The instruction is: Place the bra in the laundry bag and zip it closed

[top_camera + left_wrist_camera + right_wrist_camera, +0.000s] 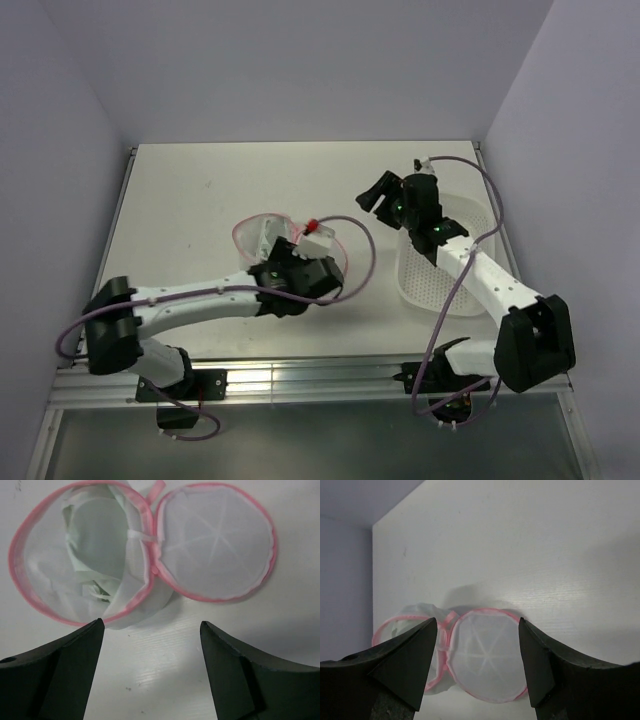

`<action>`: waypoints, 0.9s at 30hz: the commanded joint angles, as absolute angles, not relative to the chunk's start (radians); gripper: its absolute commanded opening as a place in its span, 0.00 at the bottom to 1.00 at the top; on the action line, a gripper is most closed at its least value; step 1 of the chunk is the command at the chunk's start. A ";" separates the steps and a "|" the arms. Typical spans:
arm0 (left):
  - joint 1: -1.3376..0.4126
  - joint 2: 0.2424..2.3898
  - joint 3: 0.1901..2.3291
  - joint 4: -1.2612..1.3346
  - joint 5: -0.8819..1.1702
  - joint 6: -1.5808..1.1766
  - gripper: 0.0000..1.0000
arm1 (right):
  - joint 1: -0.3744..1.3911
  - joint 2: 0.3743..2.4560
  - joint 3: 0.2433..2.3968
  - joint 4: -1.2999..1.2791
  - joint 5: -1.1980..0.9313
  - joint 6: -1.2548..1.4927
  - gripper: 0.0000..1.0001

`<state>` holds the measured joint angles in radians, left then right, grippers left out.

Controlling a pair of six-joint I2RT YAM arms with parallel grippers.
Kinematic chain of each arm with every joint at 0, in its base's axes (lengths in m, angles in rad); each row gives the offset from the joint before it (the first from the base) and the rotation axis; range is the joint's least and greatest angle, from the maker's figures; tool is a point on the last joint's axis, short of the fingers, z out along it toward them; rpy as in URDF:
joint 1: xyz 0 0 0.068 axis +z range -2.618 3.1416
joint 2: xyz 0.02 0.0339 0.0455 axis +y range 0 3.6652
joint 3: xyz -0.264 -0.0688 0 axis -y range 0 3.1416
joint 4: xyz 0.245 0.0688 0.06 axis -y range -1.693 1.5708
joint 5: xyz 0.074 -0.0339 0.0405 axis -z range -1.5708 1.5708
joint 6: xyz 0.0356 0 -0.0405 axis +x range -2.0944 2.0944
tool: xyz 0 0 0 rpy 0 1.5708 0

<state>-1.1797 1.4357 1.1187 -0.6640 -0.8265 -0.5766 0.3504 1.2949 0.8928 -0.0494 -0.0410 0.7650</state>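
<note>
On the white tabletop, the bra, seemingly soft and light, lies inside one half of the open bag; we would pinch its limp pink rim. The left gripper gapes near the bag, the right gripper gapes farther off.

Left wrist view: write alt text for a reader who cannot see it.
The laundry bag lies open on the table, two pink-rimmed mesh discs side by side, with the pale mint bra in the left disc and the right one empty. The left gripper is open in the foreground, holding nothing.
</note>
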 commanded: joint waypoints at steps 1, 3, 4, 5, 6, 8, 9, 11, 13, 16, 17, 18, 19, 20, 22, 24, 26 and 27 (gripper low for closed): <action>-1.273 1.613 1.187 -0.752 -1.058 -0.506 0.86 | 0.307 1.209 0.902 -0.075 -0.020 0.773 0.74; -1.308 1.687 1.201 -0.733 -1.075 -0.461 0.90 | 0.292 1.174 0.890 -0.080 -0.029 0.779 0.74; -1.316 1.744 1.204 -0.720 -1.083 -0.443 0.91 | 0.282 1.164 0.885 -0.080 -0.041 0.781 0.74; -1.330 1.765 1.206 -0.697 -1.080 -0.418 0.91 | 0.270 1.143 0.874 -0.084 -0.044 0.782 0.74; -1.338 1.779 1.204 -0.645 -1.081 -0.367 0.91 | 0.264 1.134 0.868 -0.084 -0.046 0.785 0.74; -1.351 1.802 1.197 -0.579 -1.091 -0.312 0.92 | 0.249 1.103 0.853 -0.084 -0.054 0.788 0.74; -1.351 1.810 1.192 -0.516 -1.092 -0.251 0.93 | 0.244 1.094 0.848 -0.086 -0.057 0.790 0.74; -1.351 1.839 1.186 -0.471 -1.101 -0.192 0.93 | 0.233 1.068 0.833 -0.089 -0.063 0.793 0.74; -1.353 1.856 1.172 -0.373 -1.095 -0.088 0.93 | 0.216 1.048 0.824 -0.087 -0.067 0.798 0.74; -1.353 1.861 1.151 -0.270 -1.063 0.038 0.93 | 0.192 1.014 0.805 -0.087 -0.074 0.801 0.74; -1.350 1.868 1.152 -0.240 -1.051 0.057 0.93 | 0.184 1.003 0.799 -0.089 -0.084 0.801 0.74; -1.347 1.893 1.155 -0.235 -1.049 0.081 0.93 | 0.172 0.997 0.796 -0.090 -0.092 0.801 0.74; -1.344 1.904 1.158 -0.226 -1.043 0.092 0.92 | 0.166 0.991 0.793 -0.089 -0.098 0.802 0.74; -1.341 1.916 1.169 -0.224 -1.039 0.098 0.92 | 0.158 0.980 0.784 -0.089 -0.104 0.802 0.74; -1.339 1.945 1.190 -0.247 -1.013 0.094 0.92 | 0.141 0.966 0.778 -0.092 -0.121 0.804 0.74; -1.338 1.954 1.195 -0.275 -1.005 0.081 0.92 | 0.129 0.947 0.766 -0.097 -0.127 0.801 0.74; -1.335 1.963 1.196 -0.290 -0.988 0.075 0.92 | 0.117 0.936 0.761 -0.098 -0.138 0.801 0.75; -1.332 1.968 1.193 -0.279 -0.994 0.083 0.91 | 0.112 0.933 0.758 -0.100 -0.143 0.801 0.75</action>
<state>-1.3380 1.9667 1.1637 -0.2981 -1.0100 0.0536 0.1310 0.9668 0.7677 -0.1066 -0.1146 0.7994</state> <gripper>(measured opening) 0.918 0.746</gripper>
